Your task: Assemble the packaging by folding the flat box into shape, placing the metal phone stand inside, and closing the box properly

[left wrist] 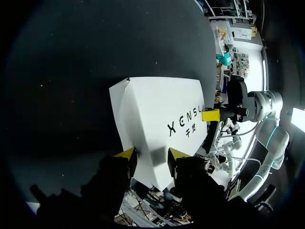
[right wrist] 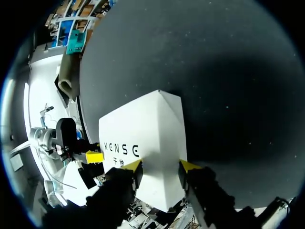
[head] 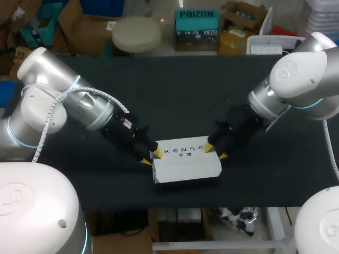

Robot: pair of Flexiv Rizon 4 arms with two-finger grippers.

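Left wrist view: left gripper (left wrist: 151, 155), fingers partly spread, straddling the nearest end of the white box (left wrist: 157, 109); tips closed on it, gripping that end. Right wrist view: right gripper (right wrist: 161, 165), likewise spread across the opposite end. White box: folded into shape, top down, held up off the black table (head: 175, 100) between both arms. Phone stand: not visible. Step, as judged: seating the end flaps. Handling: press both ends inward evenly and squarely, so the carton neither skids nor buckles.

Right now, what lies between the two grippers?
The box: left gripper at one end, right gripper at the other. The head view shows it best.
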